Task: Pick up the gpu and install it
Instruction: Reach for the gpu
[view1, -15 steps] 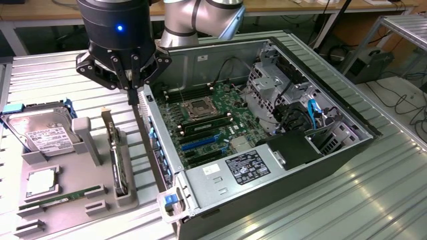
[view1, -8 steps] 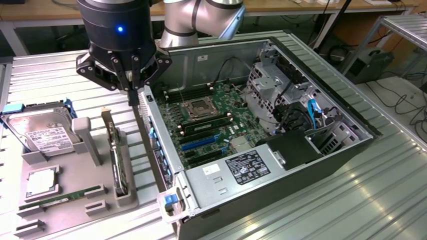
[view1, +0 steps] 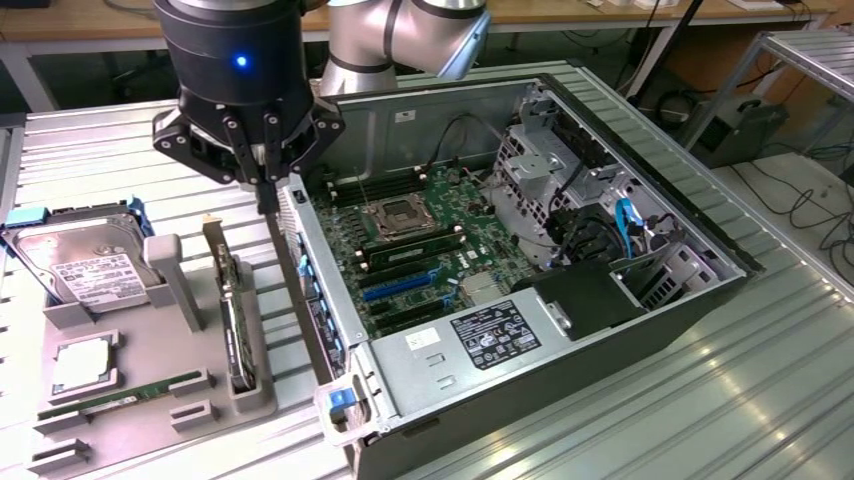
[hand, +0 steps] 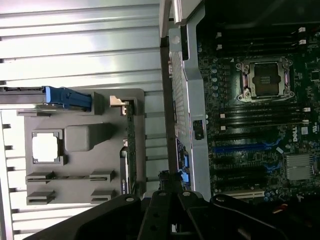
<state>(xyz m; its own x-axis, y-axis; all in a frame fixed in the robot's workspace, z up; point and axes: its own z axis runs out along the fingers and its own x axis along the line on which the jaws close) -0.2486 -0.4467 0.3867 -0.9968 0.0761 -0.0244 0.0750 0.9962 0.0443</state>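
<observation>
The gpu (view1: 235, 322) is a thin dark card standing on edge in a slot of the grey parts holder (view1: 147, 420), with its metal bracket at the far end. In the wrist view the gpu (hand: 129, 145) appears edge-on in that same slot. My gripper (view1: 271, 198) hangs shut above the strip between the holder and the rear wall of the open computer case (view1: 320, 290), with nothing between its fingers. It is higher than the gpu and slightly toward the case from it. The wrist view puts the gripper (hand: 169, 177) over that same strip.
The holder also carries a silver hard drive (view1: 83, 270) with a blue bracket, a processor (view1: 83, 365) and a green RAM stick (view1: 123, 393). The case lies open with its motherboard (view1: 407, 250) and blue expansion slots (view1: 400, 285) exposed. A silver power supply (view1: 494, 335) fills the near end.
</observation>
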